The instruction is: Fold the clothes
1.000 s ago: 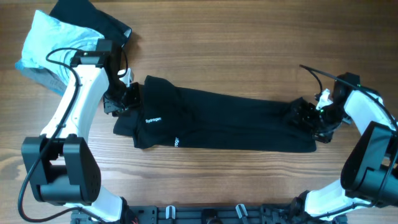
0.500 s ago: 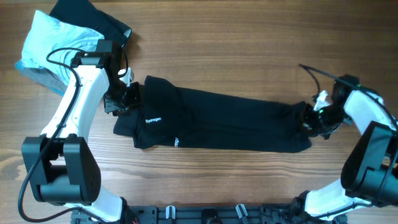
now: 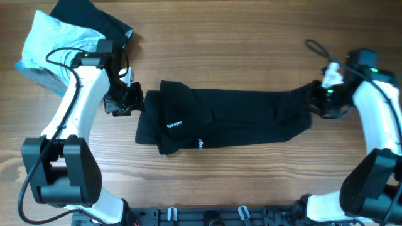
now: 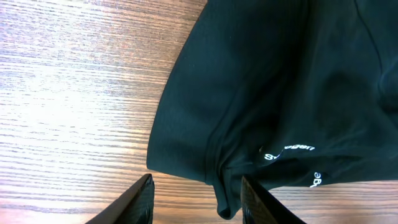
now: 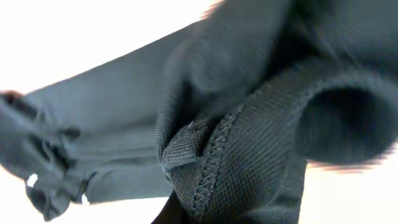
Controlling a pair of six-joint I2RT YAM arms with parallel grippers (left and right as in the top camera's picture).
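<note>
Now the black T-shirt (image 3: 239,119) lies stretched across the middle of the table (image 3: 220,50). Near the right edge, the right gripper (image 3: 319,98), on a bent arm, pinches its end; the left gripper (image 3: 129,100) hangs spread, empty, just beside its other end.

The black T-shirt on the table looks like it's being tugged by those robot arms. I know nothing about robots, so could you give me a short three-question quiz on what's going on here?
1. True or false: the left pincer is open and not gripping the black T-shirt.
2. Pick one: what does the right pincer hold? A) a cable B) one end of the T-shirt C) nothing
3. Short answer: what colour is the lettering printed on the T-shirt?

Key: 1 true; 2 B; 3 white.
</note>
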